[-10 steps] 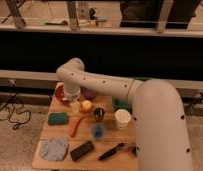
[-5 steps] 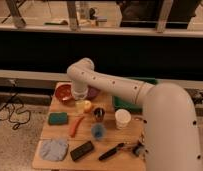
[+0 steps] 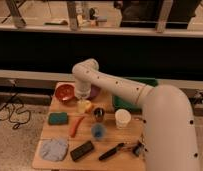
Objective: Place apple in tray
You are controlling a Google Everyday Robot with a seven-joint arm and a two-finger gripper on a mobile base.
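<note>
Gripper (image 3: 83,100), jaws apart, is dropping onto the apple (image 3: 86,106) after swinging in from ten o'clock, nearing a grasp; green tray (image 3: 147,82) waiting at two o'clock.

arm (image 3: 120,86): white, small dark dots
gripper (image 3: 83,100): pale grey, right above the apple
apple (image 3: 86,106): yellow-orange
tray (image 3: 145,81): green
bowl (image 3: 65,92): red
second bowl (image 3: 95,91): purple
sponge (image 3: 58,118): dark green
carrot (image 3: 76,125): orange
cup (image 3: 123,118): white
small cup (image 3: 98,131): blue
cloth (image 3: 54,149): grey-blue
block (image 3: 82,150): black
table (image 3: 117,136): light wood
</note>
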